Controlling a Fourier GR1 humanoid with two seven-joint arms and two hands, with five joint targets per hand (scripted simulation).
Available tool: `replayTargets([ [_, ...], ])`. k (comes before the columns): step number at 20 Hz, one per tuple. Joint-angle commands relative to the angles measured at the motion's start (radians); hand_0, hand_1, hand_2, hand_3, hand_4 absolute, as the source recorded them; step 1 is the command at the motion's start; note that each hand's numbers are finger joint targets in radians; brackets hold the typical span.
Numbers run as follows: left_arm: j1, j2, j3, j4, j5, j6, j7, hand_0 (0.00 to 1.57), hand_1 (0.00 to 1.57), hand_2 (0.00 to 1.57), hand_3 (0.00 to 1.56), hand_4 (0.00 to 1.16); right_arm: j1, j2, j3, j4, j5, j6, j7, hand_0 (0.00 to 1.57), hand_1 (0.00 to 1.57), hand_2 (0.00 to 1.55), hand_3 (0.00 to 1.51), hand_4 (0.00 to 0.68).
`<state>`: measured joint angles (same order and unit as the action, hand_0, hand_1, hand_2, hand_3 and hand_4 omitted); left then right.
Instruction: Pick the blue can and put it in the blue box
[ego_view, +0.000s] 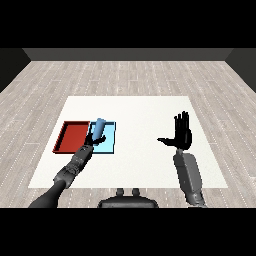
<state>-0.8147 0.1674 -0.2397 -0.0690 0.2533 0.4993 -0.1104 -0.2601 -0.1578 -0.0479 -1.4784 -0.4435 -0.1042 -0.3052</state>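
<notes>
Holding the blue can (99, 128), the left hand (95, 140) sits over the light blue tray (109, 144), fingers curled round the can's lower part. Can is tilted, top leaning away from the robot and a bit to the right; whether its base touches the tray floor can't be told from the head view. Left forearm (75, 165) comes in from the lower left and crosses the near edge of the trays around the seam between them. Red tray (71, 136) lies just left of the blue one, the two side by side and touching along one edge, both on the left part of the white table (145, 150). Right hand (182, 134) is well apart from all that, on the right side above the table, palm raised, fingers straight and pointing away from the robot, thumb sticking out to the left, grasping nothing. Right forearm (188, 175) rises from the lower right.
</notes>
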Motion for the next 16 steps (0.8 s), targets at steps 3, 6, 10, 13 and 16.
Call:
replayTargets([
  [3, 0.048, 0.009, -0.001, 0.047, -0.02, -0.073, -0.039, 0.36, 0.36, 0.41, 0.0, 0.63, 0.019, 0.01, 0.02, -0.084, 0.006, -0.015, 0.031, 0.0, 0.0, 0.0, 0.0, 0.0],
  [6, -0.007, 0.033, -0.063, 0.067, -0.09, -0.011, 0.037, 0.0, 0.0, 0.0, 0.0, 0.1, 0.024, 0.014, 0.011, -0.035, 0.0, 0.011, 0.002, 0.0, 0.0, 0.0, 0.0, 0.0],
  [10, -0.008, 0.016, 0.001, 0.018, -0.037, 0.141, -0.056, 0.0, 0.0, 0.0, 0.0, 0.0, -0.01, 0.016, -0.015, -0.015, -0.033, 0.042, -0.011, 0.0, 0.0, 0.0, 0.0, 0.0],
  [13, -0.034, 0.0, 0.032, -0.002, -0.016, 0.177, -0.08, 0.0, 0.0, 0.0, 0.0, 0.0, 0.002, 0.057, 0.031, -0.027, 0.006, 0.011, -0.021, 0.0, 0.0, 0.0, 0.0, 0.0],
  [16, 0.002, -0.014, 0.073, -0.073, 0.012, 0.232, -0.22, 0.0, 0.0, 0.0, 0.0, 0.0, -0.024, 0.008, -0.019, -0.04, -0.036, 0.027, 0.028, 0.0, 0.0, 0.0, 0.0, 0.0],
])
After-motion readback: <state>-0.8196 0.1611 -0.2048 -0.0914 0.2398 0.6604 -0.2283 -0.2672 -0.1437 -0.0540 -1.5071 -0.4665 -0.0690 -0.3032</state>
